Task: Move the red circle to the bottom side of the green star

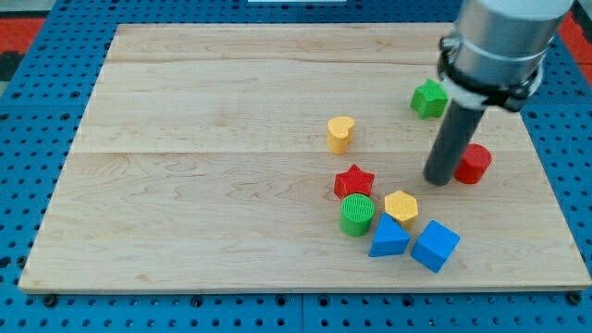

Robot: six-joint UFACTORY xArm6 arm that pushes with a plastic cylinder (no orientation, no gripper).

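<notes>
The red circle (pixel 474 164) lies at the view's right on the wooden board (pixel 185 185). The green star (pixel 428 98) sits above it and a little to the left, near the arm's body. My tip (pixel 438 179) rests on the board just left of the red circle, touching or almost touching its left side. The rod hides part of the red circle's left edge. The arm's grey body hides the board's top right corner.
A yellow heart (pixel 340 133) lies near the board's middle. Below it sits a cluster: a red star (pixel 353 180), a green cylinder (pixel 357 214), a yellow hexagon (pixel 400 205), a blue triangle (pixel 388 237) and a blue cube (pixel 435 245).
</notes>
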